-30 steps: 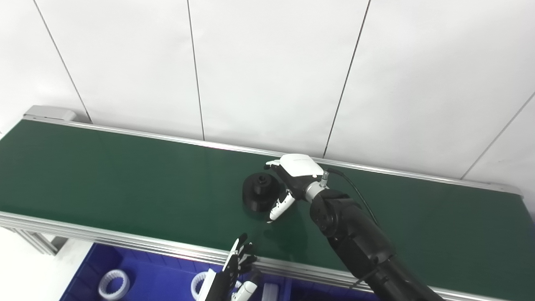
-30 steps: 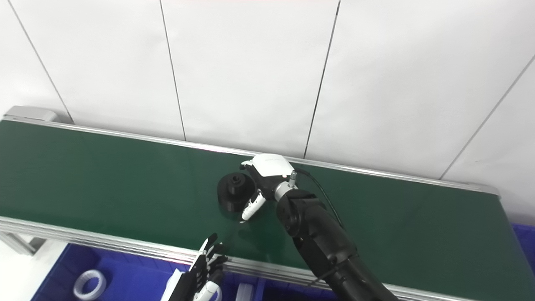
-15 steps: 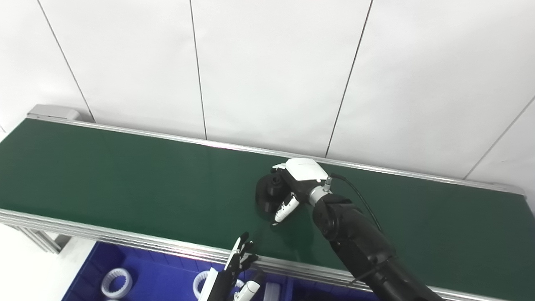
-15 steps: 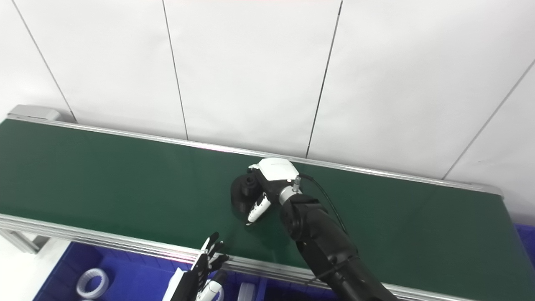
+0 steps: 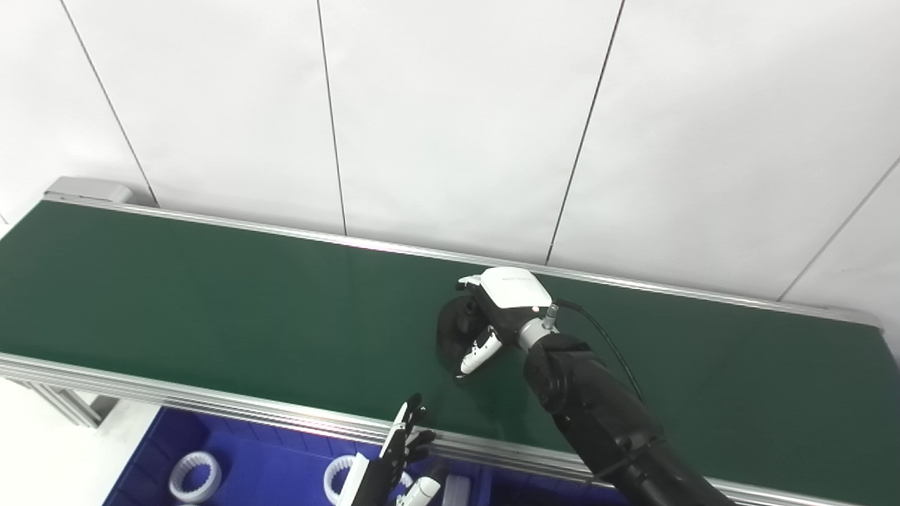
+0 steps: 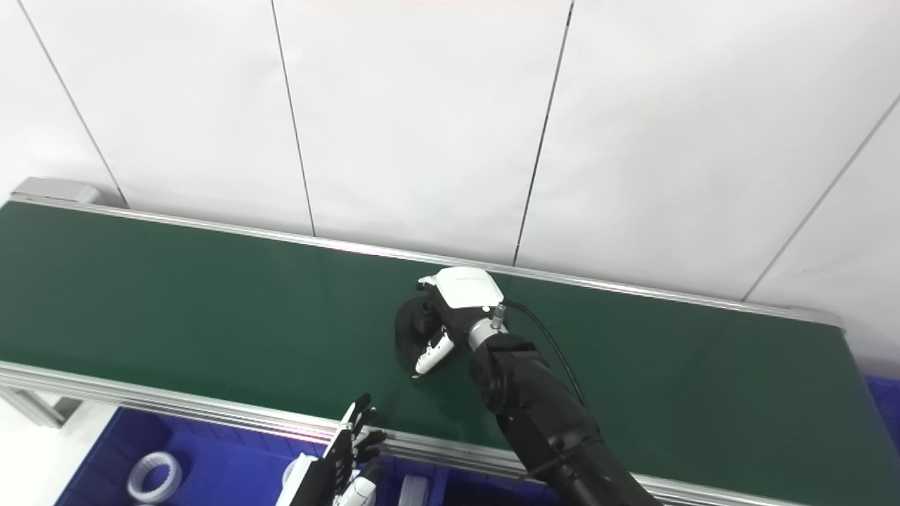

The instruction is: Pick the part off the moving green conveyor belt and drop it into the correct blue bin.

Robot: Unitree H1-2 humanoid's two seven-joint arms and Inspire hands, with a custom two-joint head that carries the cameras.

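Two robot hands show, and only the right hand [image 5: 500,309], white-shelled on a black arm [image 5: 598,414], is at work: its fingers [image 5: 478,351] curl around the right side of a round black plastic part [image 5: 455,329], its thumb side reaching over the top, so the hand grips the part. That part is a squat dark disc with a raised hub and a small hole in the middle; it appears tilted towards the left, its lower edge at or just above the belt near the middle of the belt's length. Whether it has fully left the surface cannot be told.

Under it runs the long dark green conveyor belt [image 5: 211,295] with aluminium rails [image 5: 211,407] along its near and far edges, stretching from far left to right. Behind the belt stands a plain white panelled wall [image 5: 450,105] with thin dark seams.

Below the near rail, the left hand [image 6: 344,464] waits with its black fingers straight and spread apart, holding nothing, its tips just reaching the rail. Beneath it lies a blue plastic bin [image 5: 246,464], in which white toothed plastic rings [image 5: 193,476] lie. A second blue bin [image 6: 887,400] peeks out at the far right edge. The right arm crosses the near rail and covers part of the belt.
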